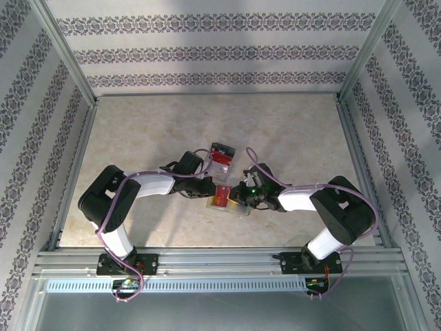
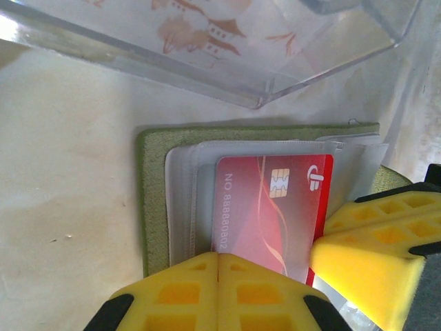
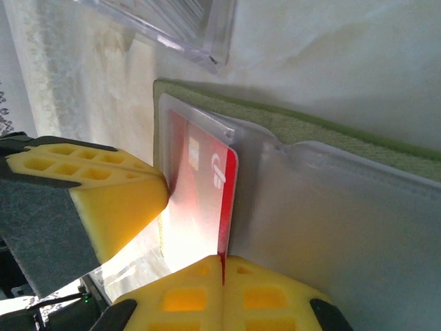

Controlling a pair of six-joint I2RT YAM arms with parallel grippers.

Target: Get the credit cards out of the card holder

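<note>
We record:

- One card holder (image 2: 155, 207), yellow-green outside, lying open on the worktop (image 1: 138, 138) between the two arms, near a clear plastic box (image 1: 222, 153).
- One red credit card (image 2: 269, 214), chip side up, among the holder's clear sleeves (image 2: 180, 200).
- Left gripper (image 2: 219, 283): fingers pressed together, tips set down on the sleeves at the card's edge.
- Right gripper (image 3: 222, 276): fingers closed, pinching one edge of the red credit card.

Lab rig — aluminium frame (image 1: 220, 258), wallpapered panels (image 1: 220, 48)
</note>
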